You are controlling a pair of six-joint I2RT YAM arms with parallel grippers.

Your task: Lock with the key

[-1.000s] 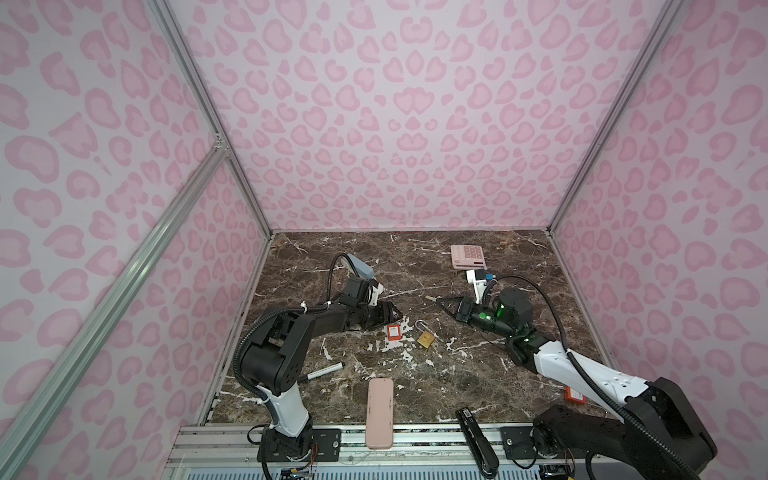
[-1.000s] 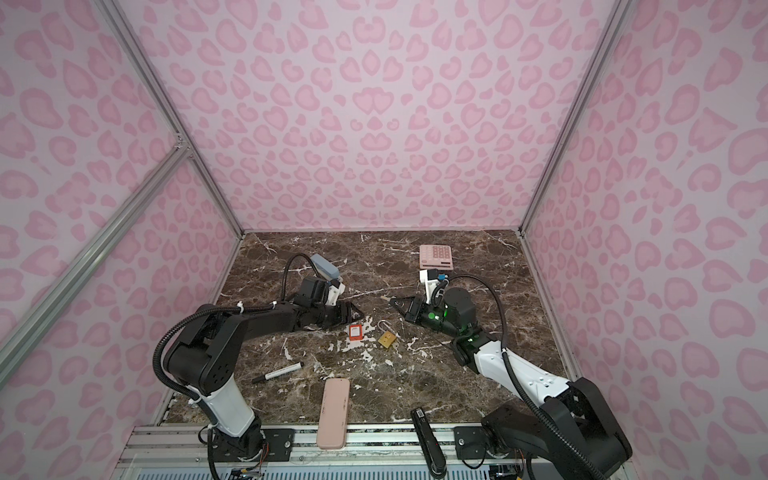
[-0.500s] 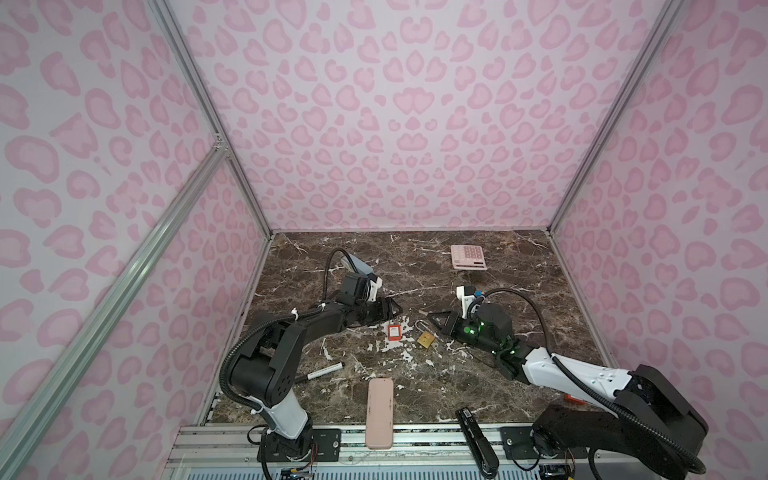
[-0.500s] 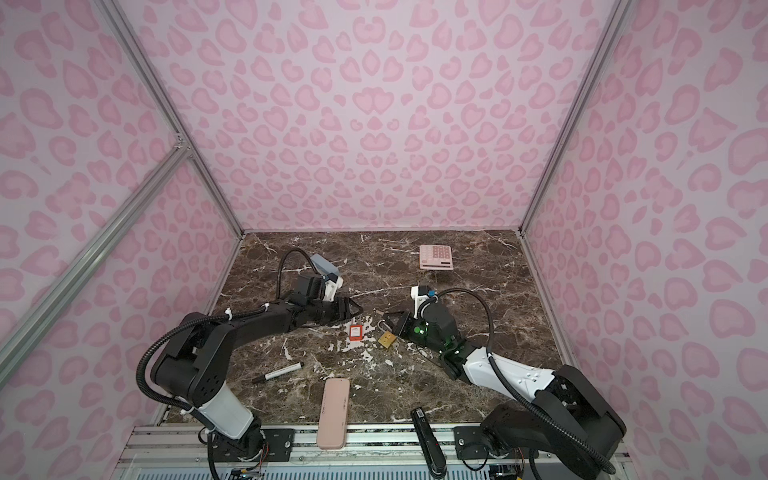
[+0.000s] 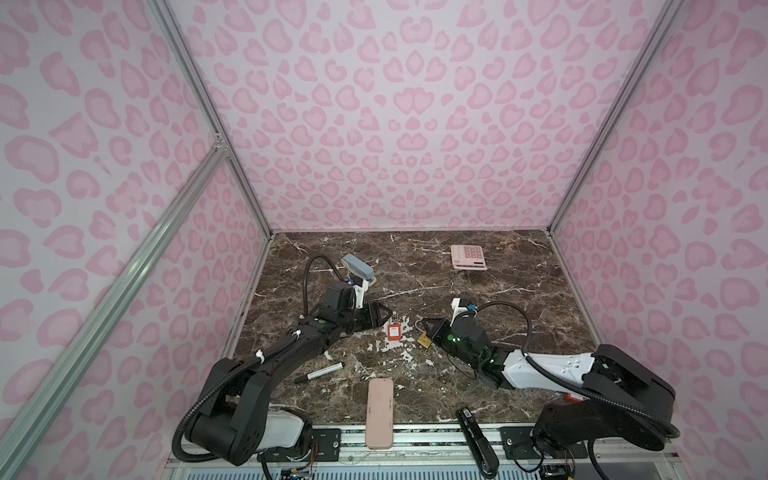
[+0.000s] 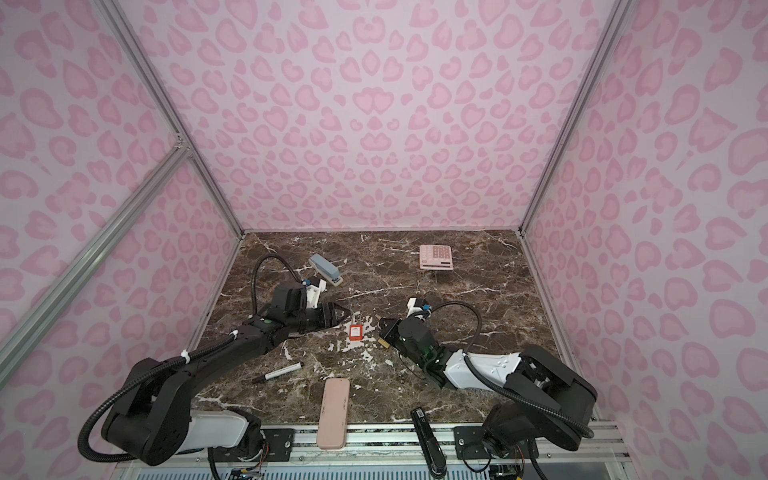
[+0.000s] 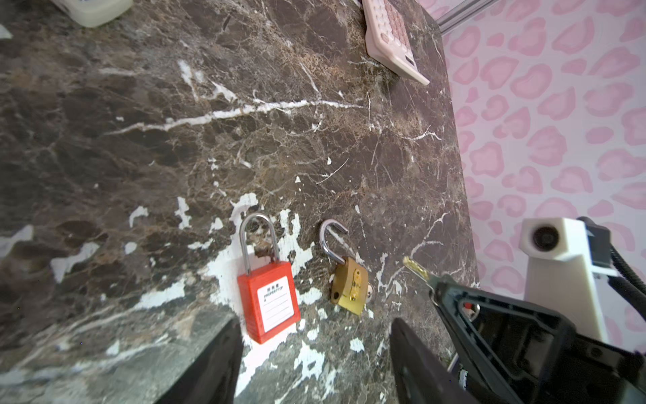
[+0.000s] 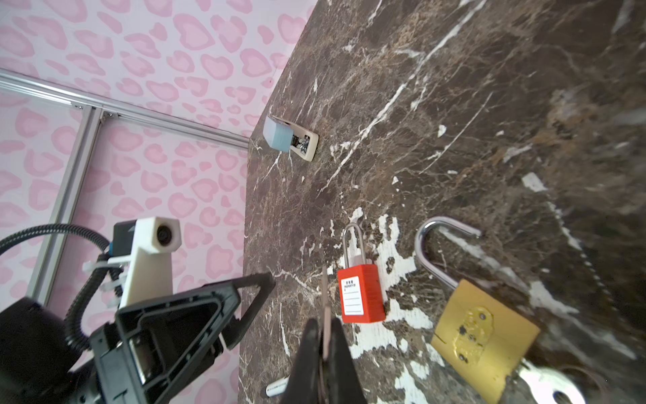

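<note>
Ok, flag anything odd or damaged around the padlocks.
The brass padlock lies with its shackle swung open, unlike the shut red padlock beside it. The table top is chipped white around both. The right hand holds a key, yet a second key seems to sit in the brass padlock.

You get bright, even, diffuse light in both top views: the pink walls [image 5: 374,124] read clean, the marble tabletop [image 5: 519,299] shows no hot glare, and the calculator [image 5: 468,257] casts only a faint, soft shadow. In the left wrist view the red padlock [image 7: 269,300] is sharp, but the left gripper [image 7: 314,323] shows you blurred black fingers [image 7: 209,367], and the near tabletop smears grey. In the right wrist view the brass padlock [image 8: 482,339] goes soft, its shackle [image 8: 440,227] glints, the key [image 8: 325,307] pinched in the right gripper [image 8: 325,328] is fuzzy, and the marble streaks toward one edge.
</note>
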